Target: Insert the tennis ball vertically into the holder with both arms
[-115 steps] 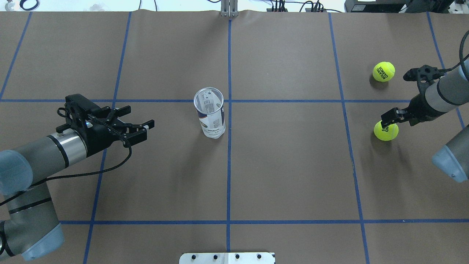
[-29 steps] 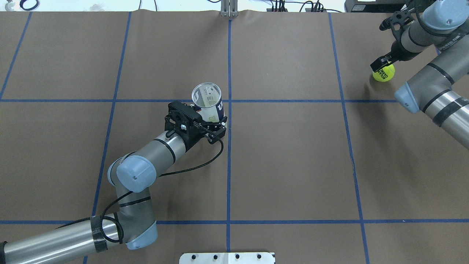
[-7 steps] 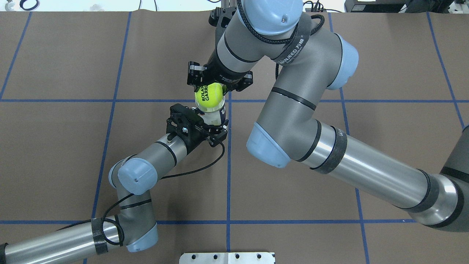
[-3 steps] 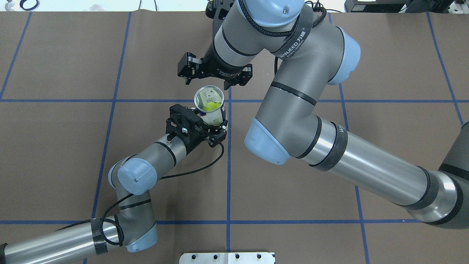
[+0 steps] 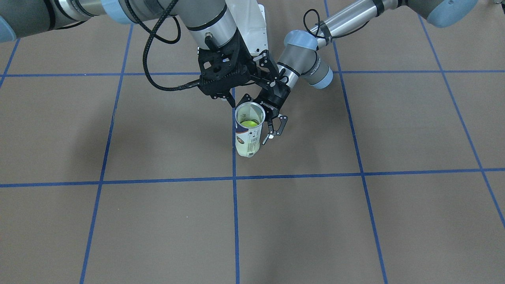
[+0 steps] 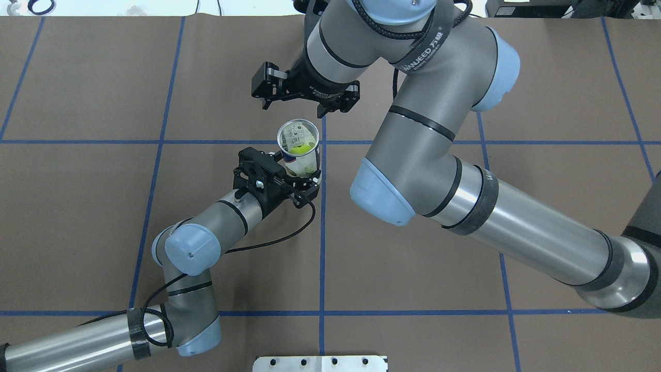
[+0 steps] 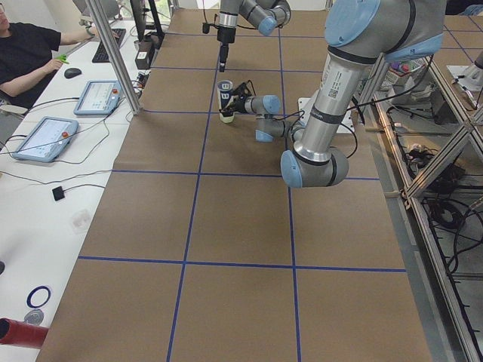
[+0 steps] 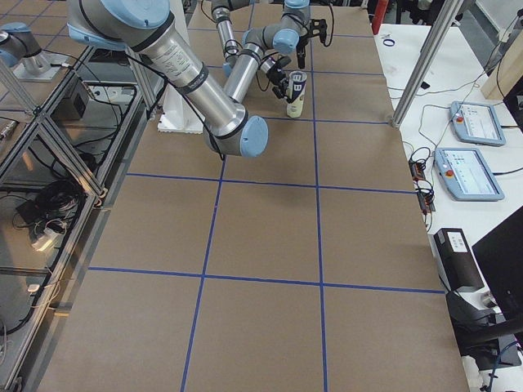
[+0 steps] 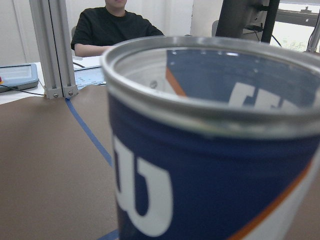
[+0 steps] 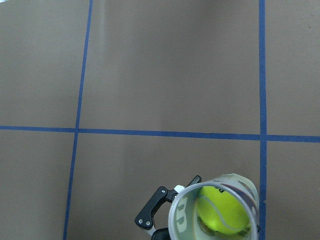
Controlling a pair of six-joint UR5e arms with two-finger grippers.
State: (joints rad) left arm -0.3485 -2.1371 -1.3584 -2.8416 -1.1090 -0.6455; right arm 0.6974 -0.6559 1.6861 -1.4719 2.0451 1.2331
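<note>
The holder (image 6: 305,163), a clear tube with a white and navy label, stands upright near the table's middle. A yellow-green tennis ball (image 6: 298,150) lies inside it, also seen through the mouth in the right wrist view (image 10: 222,210) and the front view (image 5: 248,123). My left gripper (image 6: 303,181) is open around the holder's middle. The holder fills the left wrist view (image 9: 210,150). My right gripper (image 6: 304,101) is open and empty. It hangs above the table just beyond the holder's mouth, apart from it.
The white metal base (image 6: 320,363) sits at the table's near edge. My big right arm (image 6: 439,170) reaches across the table's middle. An operator (image 7: 30,53) sits past the far edge with tablets (image 7: 96,96). Blue tape lines grid the brown table.
My right gripper held the ball over the holder's mouth, then opened. The ball dropped inside. The gripper has moved up and away a little. My left gripper stayed around the holder.
</note>
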